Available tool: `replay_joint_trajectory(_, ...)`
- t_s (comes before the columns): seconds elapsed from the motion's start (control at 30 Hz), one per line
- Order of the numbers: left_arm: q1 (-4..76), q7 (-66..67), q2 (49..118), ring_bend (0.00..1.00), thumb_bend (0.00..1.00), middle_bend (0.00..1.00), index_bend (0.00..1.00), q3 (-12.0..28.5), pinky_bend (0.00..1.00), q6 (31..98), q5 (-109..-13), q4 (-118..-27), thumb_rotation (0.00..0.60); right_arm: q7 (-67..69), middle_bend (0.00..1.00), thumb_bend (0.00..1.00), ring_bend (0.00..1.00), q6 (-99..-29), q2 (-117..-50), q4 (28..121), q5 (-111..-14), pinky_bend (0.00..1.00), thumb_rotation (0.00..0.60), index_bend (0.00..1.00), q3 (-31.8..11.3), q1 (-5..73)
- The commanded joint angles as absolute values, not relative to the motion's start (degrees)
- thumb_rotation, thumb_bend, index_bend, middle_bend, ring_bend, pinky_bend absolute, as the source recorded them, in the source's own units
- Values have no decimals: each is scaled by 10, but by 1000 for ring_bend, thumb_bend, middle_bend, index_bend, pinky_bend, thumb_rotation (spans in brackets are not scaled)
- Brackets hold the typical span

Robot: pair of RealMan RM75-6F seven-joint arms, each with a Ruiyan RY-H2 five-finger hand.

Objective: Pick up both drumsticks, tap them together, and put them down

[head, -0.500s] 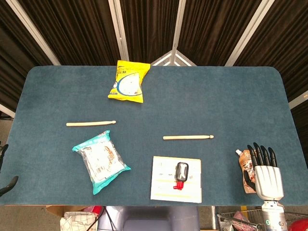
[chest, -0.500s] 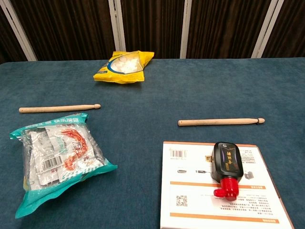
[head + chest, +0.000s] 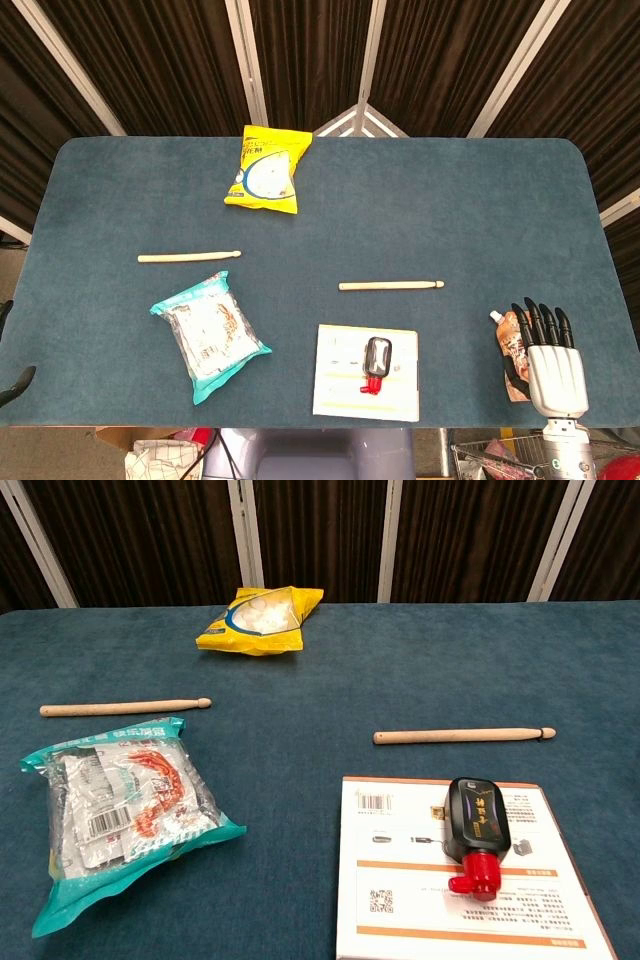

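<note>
Left drumstick point(image 3: 188, 257): lying flat on the blue table point(image 3: 480, 200), tip pointing toward the middle, just beyond the teal snack packet point(image 3: 208, 335) and apart from it. Nothing is touching it.

Right drumstick point(image 3: 390, 285): lying flat too, tip pointing right, just beyond the white card point(image 3: 366, 372) with the black and red-capped bottle point(image 3: 377, 361) on it. The two sticks are sitting well apart.

Right hand point(image 3: 548, 360): hovering at the near right corner, fingers stretched out and slightly apart, holding nothing. It is sitting right beside an orange pouch point(image 3: 511, 340); I can't tell whether it is touching it.

Left hand point(image 3: 14, 384): only a dark sliver is showing at the near left edge, so I cannot tell how its fingers are set. The chest view is showing neither hand.

Stage: I'm judging this as the very start, with neither stick picked up yet.

Risk, right side: the hand is starting so close to the pouch that swinging out could drag or knock it. Reaching low over the card could also clip the bottle.

Risk, left side: the teal packet is crowding that stick, so fingers coming in from the near side may snag it.

Risk, grasp: thin round sticks on soft cloth are likely to roll away from an off-centre pinch.

Elsewhere: a yellow snack bag point(image 3: 265, 170) is lying near the far edge, out of the way.
</note>
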State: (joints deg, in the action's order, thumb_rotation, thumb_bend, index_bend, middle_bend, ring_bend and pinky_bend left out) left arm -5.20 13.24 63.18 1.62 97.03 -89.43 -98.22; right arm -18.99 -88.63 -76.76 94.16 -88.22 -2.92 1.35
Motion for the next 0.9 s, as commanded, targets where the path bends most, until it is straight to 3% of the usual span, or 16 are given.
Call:
replay_joint_trajectory(0.03, -52, 129, 630, 0, 325, 0, 52, 18, 0, 969, -891, -982, 600, -188, 92, 397, 80, -876, -766, 946, -877, 0, 600, 139, -29, 17)
replay_joint_trajectory(0.4, -36, 112, 625, 0, 325, 0, 52, 30, 0, 953, -885, -974, 600, -243, 177, 396, 107, -770, -764, 999, -802, 0, 600, 199, -97, 102)
replay_joint_trajectory(0.57, -17, 125, 629, 0, 325, 0, 52, 36, 0, 935, -893, -972, 600, -302, 231, 396, 125, -705, -793, 996, -732, 0, 600, 225, -125, 156)
replay_joint_trajectory(0.9, 8, 133, 639, 0, 325, 0, 52, 38, 0, 900, -888, -964, 600, -429, 276, 397, 149, -661, -879, 957, -609, 0, 600, 256, -163, 245)
